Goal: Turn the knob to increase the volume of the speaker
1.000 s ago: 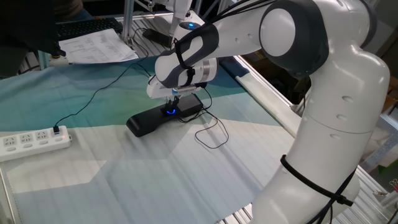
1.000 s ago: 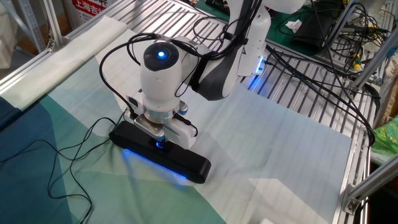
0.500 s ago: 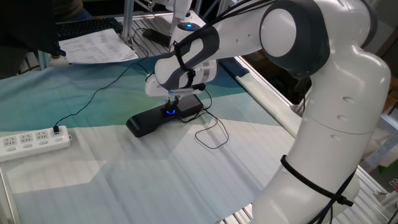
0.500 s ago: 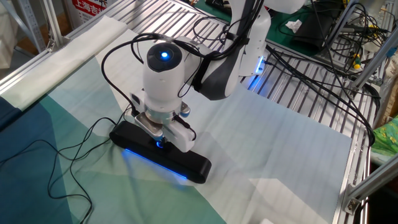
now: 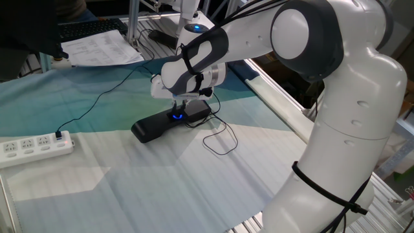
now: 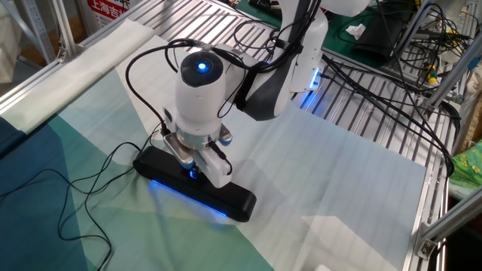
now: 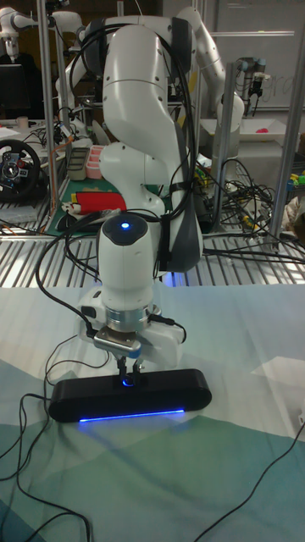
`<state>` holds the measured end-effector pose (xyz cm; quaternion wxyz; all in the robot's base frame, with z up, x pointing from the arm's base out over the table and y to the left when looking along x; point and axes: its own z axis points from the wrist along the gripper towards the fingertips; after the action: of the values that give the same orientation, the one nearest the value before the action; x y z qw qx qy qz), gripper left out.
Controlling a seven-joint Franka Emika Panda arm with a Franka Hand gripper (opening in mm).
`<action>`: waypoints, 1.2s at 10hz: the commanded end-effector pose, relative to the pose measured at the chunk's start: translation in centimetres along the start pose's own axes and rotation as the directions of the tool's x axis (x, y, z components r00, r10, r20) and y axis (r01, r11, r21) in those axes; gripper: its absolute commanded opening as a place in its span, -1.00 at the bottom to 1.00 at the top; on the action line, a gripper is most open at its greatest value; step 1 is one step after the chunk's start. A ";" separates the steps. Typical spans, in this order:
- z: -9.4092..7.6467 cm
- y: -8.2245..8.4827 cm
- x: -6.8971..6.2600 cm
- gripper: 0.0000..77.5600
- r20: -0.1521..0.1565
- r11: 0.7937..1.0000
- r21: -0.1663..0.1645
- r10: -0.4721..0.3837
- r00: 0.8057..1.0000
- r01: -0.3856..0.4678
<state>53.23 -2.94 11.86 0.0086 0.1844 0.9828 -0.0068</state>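
The speaker (image 5: 152, 127) is a long black bar lying on the green-and-white cloth, with a blue light strip along its front (image 7: 131, 415). Its knob (image 7: 127, 382) glows blue on the top face, near the bar's middle (image 6: 193, 175). My gripper (image 7: 127, 373) points straight down over it, fingers drawn together on the knob (image 5: 176, 116). In both side views the gripper (image 6: 193, 168) (image 5: 178, 107) mostly hides the knob, so only the blue glow shows.
A white power strip (image 5: 35, 147) lies at the left, with a thin black cable running to the speaker. More cable loops (image 5: 220, 139) lie right of the bar. Papers (image 5: 103, 46) and a keyboard sit at the back. Metal slats (image 6: 361, 113) border the cloth.
My gripper hand has twisted about its vertical axis while staying on the knob; its white flange swung round. The speaker has not shifted.
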 end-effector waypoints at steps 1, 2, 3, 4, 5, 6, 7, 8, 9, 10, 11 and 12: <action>-0.1 0.1 -0.1 -0.97 0.002 0.995 -0.006 0.100 0.995 -0.100; -0.1 0.1 -0.1 -0.97 0.001 0.989 -0.005 0.145 0.989 -0.145; -0.1 0.1 -0.1 -0.97 0.001 0.982 -0.006 0.187 0.982 -0.187; -0.1 0.1 -0.1 -0.97 0.002 0.978 -0.006 0.209 0.978 -0.209; -0.1 0.1 -0.1 -0.97 0.009 0.967 -0.009 0.256 0.967 -0.256; -0.1 0.1 -0.1 -0.97 0.012 0.962 -0.011 0.273 0.962 -0.273; -0.1 0.1 -0.1 -0.97 0.015 0.949 -0.013 0.315 0.949 -0.315; -0.1 0.0 0.0 -0.97 0.016 0.941 -0.015 0.339 0.941 -0.339; -0.1 0.0 0.0 -0.97 0.018 0.930 -0.018 0.368 0.930 -0.367; -0.1 0.0 0.0 -0.97 0.023 0.914 -0.024 0.405 0.914 -0.405; -0.1 0.0 0.0 -0.97 0.022 0.900 -0.026 0.436 0.900 -0.435; -0.1 0.0 0.1 -0.97 0.023 0.890 -0.028 0.456 0.890 -0.456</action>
<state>53.16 -2.94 11.86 0.0217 0.3945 0.9186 0.0006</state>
